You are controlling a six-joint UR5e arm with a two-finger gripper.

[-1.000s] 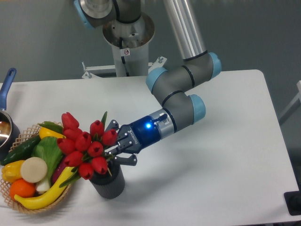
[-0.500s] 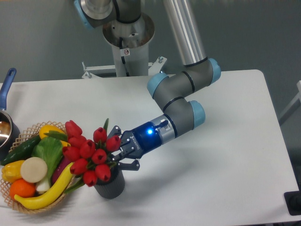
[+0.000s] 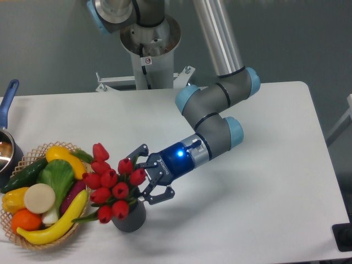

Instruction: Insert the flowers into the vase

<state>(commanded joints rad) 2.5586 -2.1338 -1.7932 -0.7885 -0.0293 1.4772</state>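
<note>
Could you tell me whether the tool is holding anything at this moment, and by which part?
It is holding nothing: the tool sits right against the flowers above the vase, but its fingers are spread open beside them.

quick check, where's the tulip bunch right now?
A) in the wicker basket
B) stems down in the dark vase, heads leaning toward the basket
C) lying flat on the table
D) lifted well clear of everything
B: the red tulips rise straight out of the mouth of the dark vase and tilt left toward the wicker basket, with the pincer spread open beside them.
</note>
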